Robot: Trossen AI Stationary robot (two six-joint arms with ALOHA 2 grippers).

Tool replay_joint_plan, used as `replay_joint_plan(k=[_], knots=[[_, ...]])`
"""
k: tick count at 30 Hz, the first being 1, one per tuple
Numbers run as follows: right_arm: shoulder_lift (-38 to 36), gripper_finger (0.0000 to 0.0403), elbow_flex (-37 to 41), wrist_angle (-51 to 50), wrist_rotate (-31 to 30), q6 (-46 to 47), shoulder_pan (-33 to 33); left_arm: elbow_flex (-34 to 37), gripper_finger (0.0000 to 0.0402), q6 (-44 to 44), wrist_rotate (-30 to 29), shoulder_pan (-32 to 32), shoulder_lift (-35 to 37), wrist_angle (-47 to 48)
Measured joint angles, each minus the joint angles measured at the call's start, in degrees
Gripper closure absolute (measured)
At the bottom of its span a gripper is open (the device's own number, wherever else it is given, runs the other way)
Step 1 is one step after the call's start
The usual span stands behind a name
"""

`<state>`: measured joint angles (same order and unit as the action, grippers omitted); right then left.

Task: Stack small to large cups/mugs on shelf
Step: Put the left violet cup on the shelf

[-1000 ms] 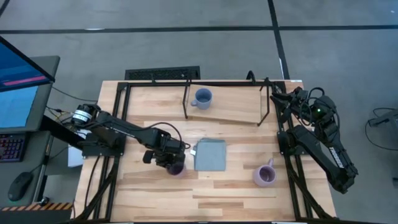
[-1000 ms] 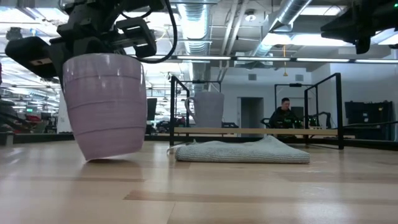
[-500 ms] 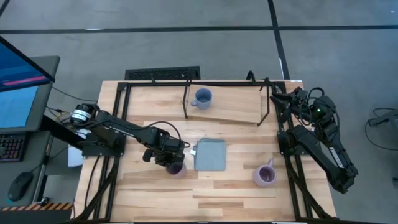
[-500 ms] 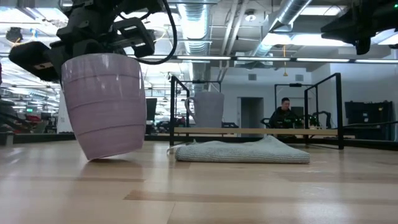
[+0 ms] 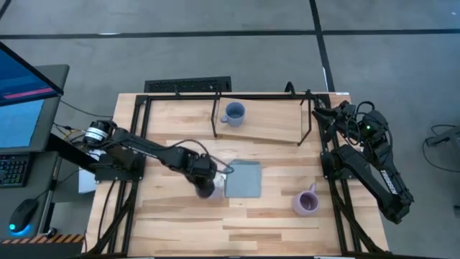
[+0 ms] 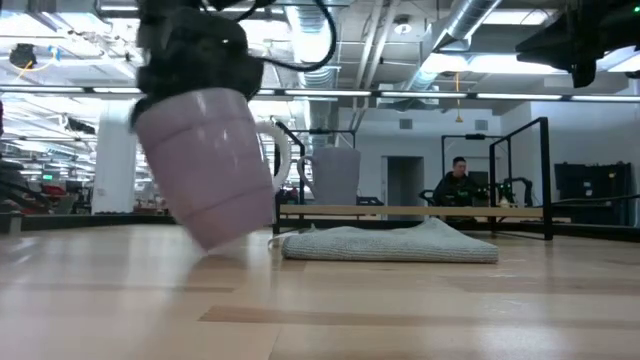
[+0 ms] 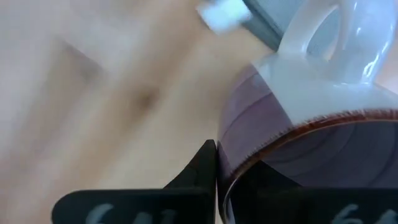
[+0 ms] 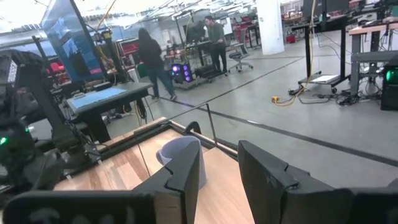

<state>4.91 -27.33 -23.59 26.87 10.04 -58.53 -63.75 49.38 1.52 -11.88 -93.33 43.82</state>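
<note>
Open lab hall behind, ducting overhead, people at benches far back; light wooden table (image 5: pixel 180 223) in front.

Nearest: left hand (image 5: pixel 204 180) sits mid-table, clamped on the rim of a light purple mug (image 6: pixel 210 165). In the low view the mug is tilted with its base seemingly just clear of the wood; handle points toward the grey-blue cloth (image 5: pixel 243 178) just beside it.

Second purple mug (image 5: pixel 306 202) stands upright, untouched, near the table's right side.

Farther: blue mug (image 5: pixel 233 112) already on the shelf (image 5: pixel 273 122) at the back, left end.

Right hand (image 5: pixel 327 115) waits by the shelf's right post, fingers apart, empty.

Step in hand, by my reading: carrying the first purple mug toward the shelf. Next move calls for levelling the mug, clearing the black frame rod, and setting down in order with the blue one.
</note>
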Motion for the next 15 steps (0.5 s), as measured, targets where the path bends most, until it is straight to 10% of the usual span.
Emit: replay_joint_plan(k=[15], knots=[[0.0,0.0269,0.0,0.0,0.0,0.1,0.0,-19.9,0.0399,-52.1,-13.3,8.3,0.3,6.3]])
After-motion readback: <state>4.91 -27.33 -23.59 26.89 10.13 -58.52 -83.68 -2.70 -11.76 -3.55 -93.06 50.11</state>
